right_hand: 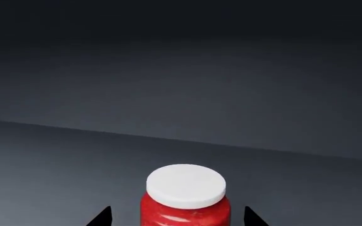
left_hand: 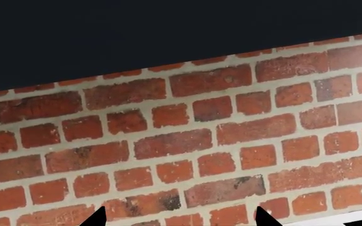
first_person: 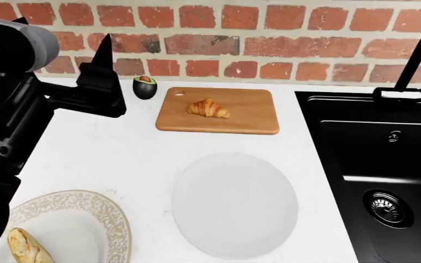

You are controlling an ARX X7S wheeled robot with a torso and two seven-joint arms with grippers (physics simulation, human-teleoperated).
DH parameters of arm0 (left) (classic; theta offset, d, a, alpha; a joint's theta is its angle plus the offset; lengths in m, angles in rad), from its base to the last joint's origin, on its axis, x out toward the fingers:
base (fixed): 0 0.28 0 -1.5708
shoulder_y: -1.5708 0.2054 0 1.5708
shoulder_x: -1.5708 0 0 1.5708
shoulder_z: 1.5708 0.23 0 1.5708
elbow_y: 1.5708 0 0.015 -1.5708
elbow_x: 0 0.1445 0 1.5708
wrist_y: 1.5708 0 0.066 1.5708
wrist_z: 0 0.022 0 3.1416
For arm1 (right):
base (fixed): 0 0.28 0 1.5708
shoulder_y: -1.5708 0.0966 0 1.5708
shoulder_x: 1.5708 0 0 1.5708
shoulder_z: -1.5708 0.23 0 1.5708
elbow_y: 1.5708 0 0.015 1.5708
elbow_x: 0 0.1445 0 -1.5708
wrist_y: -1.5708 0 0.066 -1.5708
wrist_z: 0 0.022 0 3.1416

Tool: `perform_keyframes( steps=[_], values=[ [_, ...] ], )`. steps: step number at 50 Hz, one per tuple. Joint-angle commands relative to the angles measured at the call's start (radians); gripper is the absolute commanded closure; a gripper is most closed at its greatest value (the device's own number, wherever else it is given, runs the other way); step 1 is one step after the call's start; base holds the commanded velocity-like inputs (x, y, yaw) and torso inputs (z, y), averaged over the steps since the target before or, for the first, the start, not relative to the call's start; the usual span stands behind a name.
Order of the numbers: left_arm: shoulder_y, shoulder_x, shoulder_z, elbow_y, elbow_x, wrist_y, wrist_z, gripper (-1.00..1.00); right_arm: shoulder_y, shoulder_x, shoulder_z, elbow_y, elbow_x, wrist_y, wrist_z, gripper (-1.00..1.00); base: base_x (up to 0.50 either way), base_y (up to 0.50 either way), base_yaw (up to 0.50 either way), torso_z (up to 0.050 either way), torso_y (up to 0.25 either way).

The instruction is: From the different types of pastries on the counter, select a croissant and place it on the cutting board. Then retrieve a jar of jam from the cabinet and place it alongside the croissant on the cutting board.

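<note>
Already the croissant [first_person: 209,108] lay on the cutting board [first_person: 251,125], roughly at the board's middle, on the white counter [first_person: 130,159]. Just beside the board's hole corner sat a halved avocado [first_person: 144,87], against the brick wall [first_person: 269,38]. Nearer the robot than the board lay a round white plate [first_person: 234,204], and beside that a patterned plate [first_person: 86,219] carrying the baguette-like bread [first_person: 28,246]. Off the board's other end sat the black sink [first_person: 386,181] and its faucet [first_person: 415,60]. The left gripper [first_person: 102,60] hung raised near the avocado, its fingertips [left_hand: 96,217] set wide apart and facing brick, holding nothing. The right gripper [right_hand: 176,217] stood open around the jar of jam [right_hand: 185,197] on a dark grey shelf [right_hand: 55,179], tips either side; whether they touched it could not be told.
</note>
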Motion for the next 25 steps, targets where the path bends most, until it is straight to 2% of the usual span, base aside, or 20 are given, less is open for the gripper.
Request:
perform_keyframes(
  steps=[1, 25],
  values=[
    [-0.004, 0.002, 0.006, -0.004, 0.003, 0.002, 0.003, -1.0, 0.0, -0.013, -0.013, 0.052, -0.016, -0.029, 0.02, -1.0, 0.0, 0.0, 0.0, 0.0, 0.0],
    [-0.002, 0.003, 0.015, -0.01, 0.017, 0.009, 0.013, -1.0, 0.0, -0.043, -0.01, 0.006, -0.049, -0.11, 0.009, -1.0, 0.0, 0.0, 0.0, 0.0, 0.0]
  ],
)
